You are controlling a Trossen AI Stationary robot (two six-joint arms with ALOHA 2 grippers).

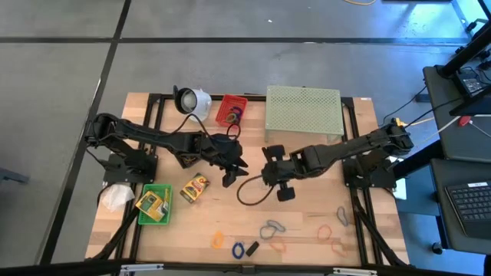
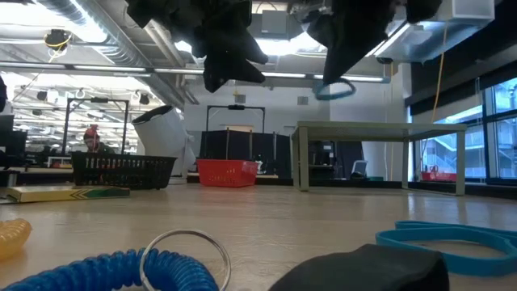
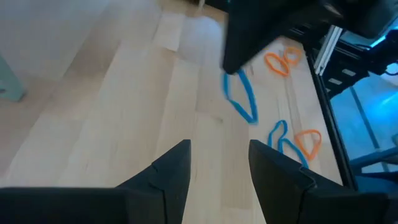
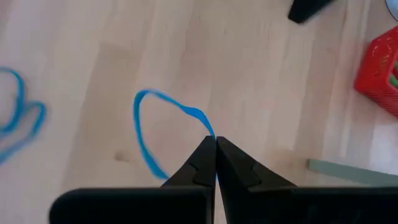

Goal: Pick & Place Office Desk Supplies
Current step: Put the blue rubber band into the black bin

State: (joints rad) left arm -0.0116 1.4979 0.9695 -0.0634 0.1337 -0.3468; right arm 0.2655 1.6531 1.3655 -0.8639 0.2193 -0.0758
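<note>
Dangling from the right gripper (image 4: 215,144), a thin blue rubber band (image 4: 149,127) hangs in the air above the middle of the table (image 1: 307,222), pinched between fingers closed tight on it. The left gripper (image 3: 217,165) hovers nearby, its fingers parted and empty. Other loose bands (image 1: 270,228) lie near the table's front edge, and the red basket (image 1: 230,110) sits toward the back.

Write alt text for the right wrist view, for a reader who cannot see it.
The right gripper is shut on a thin blue rubber band, whose loop hangs above the pale wooden table. A red basket sits at one edge of the picture, another blue band lies at the opposite edge, and a dark tip of the other arm shows near the basket's side.
</note>
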